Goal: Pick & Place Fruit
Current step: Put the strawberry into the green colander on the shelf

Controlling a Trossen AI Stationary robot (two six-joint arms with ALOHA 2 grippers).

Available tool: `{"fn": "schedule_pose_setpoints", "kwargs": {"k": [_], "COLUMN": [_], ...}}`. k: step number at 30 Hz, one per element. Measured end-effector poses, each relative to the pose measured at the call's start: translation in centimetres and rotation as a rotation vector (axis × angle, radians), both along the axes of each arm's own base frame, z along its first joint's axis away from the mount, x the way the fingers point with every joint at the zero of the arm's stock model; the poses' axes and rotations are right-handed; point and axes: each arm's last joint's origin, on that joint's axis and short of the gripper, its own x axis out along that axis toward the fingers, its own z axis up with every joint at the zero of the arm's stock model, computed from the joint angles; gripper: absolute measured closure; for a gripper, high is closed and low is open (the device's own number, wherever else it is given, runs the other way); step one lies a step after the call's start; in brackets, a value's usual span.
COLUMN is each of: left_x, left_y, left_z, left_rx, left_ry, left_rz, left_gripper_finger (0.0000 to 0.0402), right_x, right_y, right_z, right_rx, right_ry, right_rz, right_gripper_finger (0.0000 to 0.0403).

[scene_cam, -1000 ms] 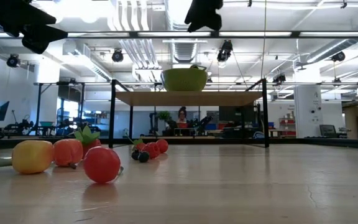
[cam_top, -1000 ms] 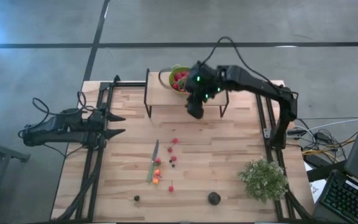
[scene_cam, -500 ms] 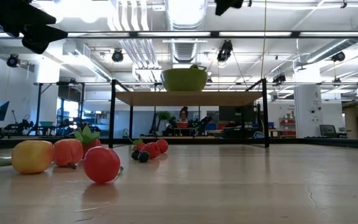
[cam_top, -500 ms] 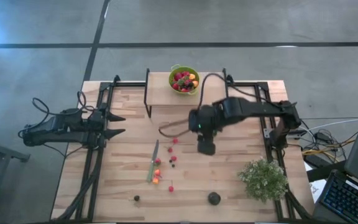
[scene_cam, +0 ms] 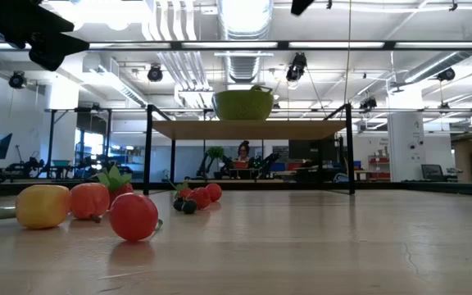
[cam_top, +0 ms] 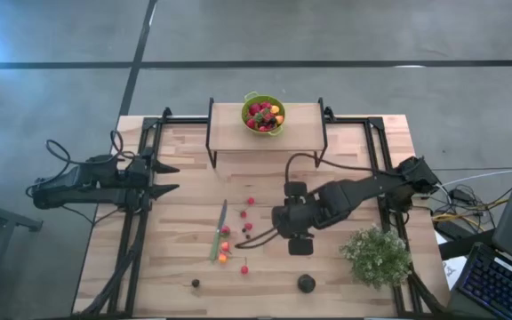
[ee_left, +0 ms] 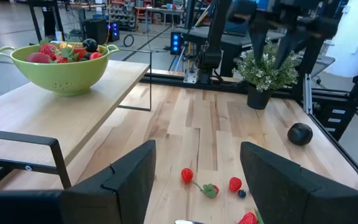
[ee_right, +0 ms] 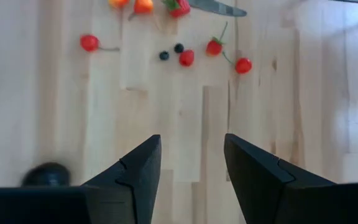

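Right gripper (cam_top: 300, 247) hovers empty, fingers apart, at frame center above the counter (cam_top: 345, 178), fruit (cam_top: 238, 233) scattered just left; left gripper (cam_top: 169, 178) waits wide open at left.

In the right wrist view the big dark round fruit (ee_right: 47, 175) is blurred and partly hidden behind the right tool (ee_right: 187, 177), its kind unreadable.
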Motion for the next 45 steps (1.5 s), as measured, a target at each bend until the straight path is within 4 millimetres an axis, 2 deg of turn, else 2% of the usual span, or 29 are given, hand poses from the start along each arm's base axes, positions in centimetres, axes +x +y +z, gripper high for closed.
{"fn": "schedule_pose_setpoints", "kwargs": {"k": [4,9,17,25,31,39,45], "left_x": [0.0,0.0,0.0,0.0,0.0,0.0,0.1], "left_y": [0.0,0.0,0.0,0.0,0.0,0.0,0.0], "left_z": [0.0,0.0,0.0,0.0,0.2,0.2,0.4], "left_rx": [0.000,0.000,0.000,0.000,0.000,-0.110,-0.097], "left_ry": [0.000,0.000,0.000,0.000,-0.017,-0.034,-0.050], "left_rz": [0.000,-0.001,0.000,-0.001,0.001,0.023,0.020], "left_gripper_finger": [0.0161,0.0161,0.0161,0.0161,0.0161,0.0161,0.0161], "right_x": [-0.4,-2.0,-7.4,-12.8,-15.3,-17.9,-19.7], "right_y": [0.0,-0.9,-2.9,-4.8,-5.6,-6.6,-7.2], "right_z": [-1.5,-1.7,-2.0,-2.0,-2.5,-1.6,-1.4], "right_rx": [-0.018,-0.001,0.051,0.126,0.077,0.070,0.073], "right_ry": [-0.034,-0.166,-0.394,-0.527,-0.551,-0.577,-0.593], "right_rz": [0.032,0.076,0.088,0.039,0.107,0.123,0.123], "right_gripper_finger": [0.0241,0.0269,0.0308,0.0337,0.0349,0.0369,0.0375]}}
